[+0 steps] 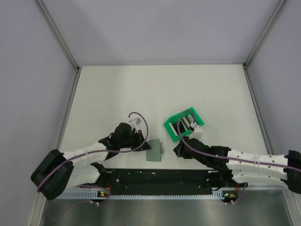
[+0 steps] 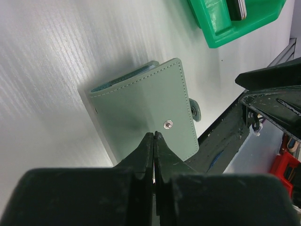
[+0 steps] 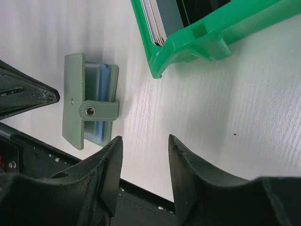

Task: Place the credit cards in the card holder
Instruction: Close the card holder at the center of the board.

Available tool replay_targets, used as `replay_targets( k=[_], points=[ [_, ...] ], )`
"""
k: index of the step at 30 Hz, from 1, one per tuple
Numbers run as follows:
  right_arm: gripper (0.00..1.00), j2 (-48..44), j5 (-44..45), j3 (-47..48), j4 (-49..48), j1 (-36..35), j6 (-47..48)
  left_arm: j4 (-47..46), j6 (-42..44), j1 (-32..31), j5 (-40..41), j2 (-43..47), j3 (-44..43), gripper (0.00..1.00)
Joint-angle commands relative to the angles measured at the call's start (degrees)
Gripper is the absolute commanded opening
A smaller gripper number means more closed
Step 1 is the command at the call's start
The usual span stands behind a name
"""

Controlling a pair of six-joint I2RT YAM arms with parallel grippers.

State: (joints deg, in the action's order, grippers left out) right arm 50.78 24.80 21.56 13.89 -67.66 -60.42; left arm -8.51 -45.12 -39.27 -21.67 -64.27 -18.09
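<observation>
currently the flat grey-green folding leather card holder [image 2: 141,110] lies on the white table [image 1: 141,89] near its front edge, between the two arms. the left gripper [image 2: 154,136] has its fingers pressed together on nothing, tips at the holder's near edge. the right gripper [image 3: 143,143] stands spread and empty. the thin credit cards [image 3: 157,19] stand on edge in the bright green plastic bin [image 3: 197,42].

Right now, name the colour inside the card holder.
Light blue inside the card holder; right wrist view.
</observation>
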Motion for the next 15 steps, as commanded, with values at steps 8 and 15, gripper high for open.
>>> replay_targets(
  k=[8,15],
  points=[
    [0.43,2.5,-2.0,2.5,-3.3,0.9,-0.1,-5.5,0.0,-2.0,-0.3,-4.5,-0.5,0.00],
    [0.43,5.6,-3.5,3.4,-4.7,0.9,-0.1,-5.7,-0.6,-2.2,-0.4,-3.4,-1.0,0.00]
  ],
)
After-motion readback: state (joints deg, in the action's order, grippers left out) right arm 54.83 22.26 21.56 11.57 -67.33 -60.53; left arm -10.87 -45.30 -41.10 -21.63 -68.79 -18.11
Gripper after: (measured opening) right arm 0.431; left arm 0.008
